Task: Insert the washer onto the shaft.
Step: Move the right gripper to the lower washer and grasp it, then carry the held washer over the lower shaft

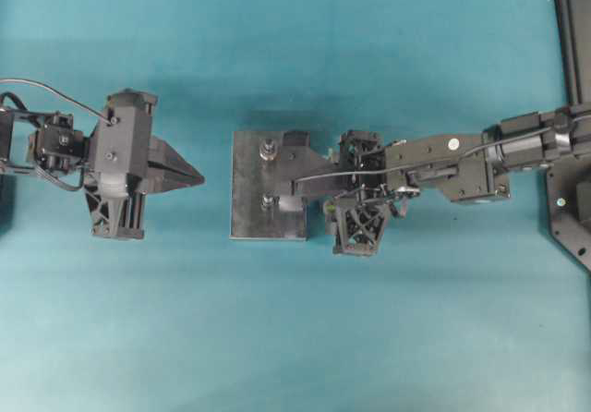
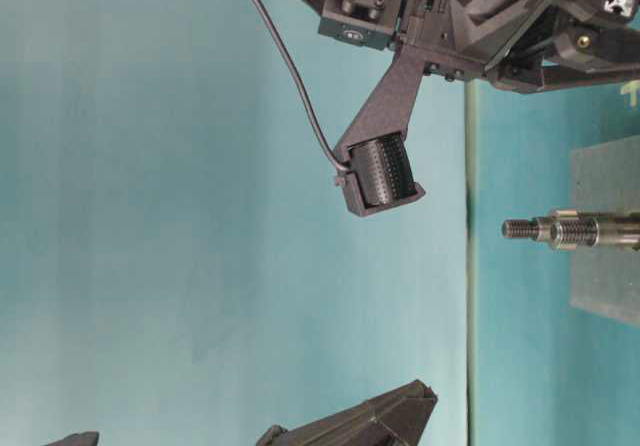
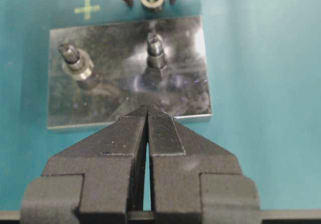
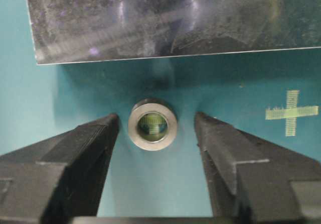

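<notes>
Right wrist view: washer (image 4: pixel 152 124) unpicked on counter (image 4: pixel 75 93), between released right claw (image 4: pixel 156 133) tips; metal plate at twelve o'clock.

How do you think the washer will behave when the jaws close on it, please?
The washer looks like rigid metal, so it should not deform. Its smooth, shiny rim may slip between the jaws. Lying flat on the table, it seems unlikely to roll.

Teal table top (image 1: pixel 295 338), soft even light

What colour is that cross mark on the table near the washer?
Pale yellow-green cross mark on the teal table, clearest in the right wrist view.
</notes>
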`<state>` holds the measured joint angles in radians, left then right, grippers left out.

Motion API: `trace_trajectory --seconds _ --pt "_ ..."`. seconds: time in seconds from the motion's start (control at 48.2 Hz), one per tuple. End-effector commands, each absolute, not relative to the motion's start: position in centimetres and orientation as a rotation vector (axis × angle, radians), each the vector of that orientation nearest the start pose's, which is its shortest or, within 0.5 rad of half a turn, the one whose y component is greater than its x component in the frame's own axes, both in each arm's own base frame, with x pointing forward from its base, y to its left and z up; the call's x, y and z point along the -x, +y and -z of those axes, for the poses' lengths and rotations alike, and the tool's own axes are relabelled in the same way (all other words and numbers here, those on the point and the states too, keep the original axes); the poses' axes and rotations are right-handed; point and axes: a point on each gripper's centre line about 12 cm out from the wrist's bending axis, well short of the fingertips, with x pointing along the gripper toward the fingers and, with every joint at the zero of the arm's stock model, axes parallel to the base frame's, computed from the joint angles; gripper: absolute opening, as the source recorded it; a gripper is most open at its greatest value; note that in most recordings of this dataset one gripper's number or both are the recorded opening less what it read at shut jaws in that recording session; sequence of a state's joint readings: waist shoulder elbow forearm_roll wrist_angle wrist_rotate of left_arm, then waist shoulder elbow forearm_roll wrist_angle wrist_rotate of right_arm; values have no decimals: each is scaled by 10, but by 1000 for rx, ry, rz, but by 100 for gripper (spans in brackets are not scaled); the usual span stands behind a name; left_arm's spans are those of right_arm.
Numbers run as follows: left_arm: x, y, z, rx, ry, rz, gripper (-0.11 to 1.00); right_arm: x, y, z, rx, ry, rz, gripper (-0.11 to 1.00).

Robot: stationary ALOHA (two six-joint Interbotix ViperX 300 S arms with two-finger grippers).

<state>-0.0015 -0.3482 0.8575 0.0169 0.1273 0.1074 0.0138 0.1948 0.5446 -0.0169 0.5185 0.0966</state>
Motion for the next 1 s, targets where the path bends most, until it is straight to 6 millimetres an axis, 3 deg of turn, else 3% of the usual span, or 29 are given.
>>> trace_trajectory --seconds 0.0,0.166,0.332,0.726,0.83,0.975 --pt "-313 -2 -219 -123 611 42 0 -381 2 -104 -72 1223 60 57" --pt "-313 -2 -219 -124 611 42 0 -380 1 -105 -75 1224 64 31" --pt "-313 -2 -219 -125 611 44 0 -385 -4 -123 -92 1175 77 31" --pt "-313 -2 -219 -125 612 44 0 -408 -1 -214 -82 1026 62 31" --pt "-313 -2 -219 -124 611 42 0 -417 0 -224 -80 999 58 31" --pt "-313 -2 -219 -125 609 44 0 -426 -1 -217 -74 1008 56 31"
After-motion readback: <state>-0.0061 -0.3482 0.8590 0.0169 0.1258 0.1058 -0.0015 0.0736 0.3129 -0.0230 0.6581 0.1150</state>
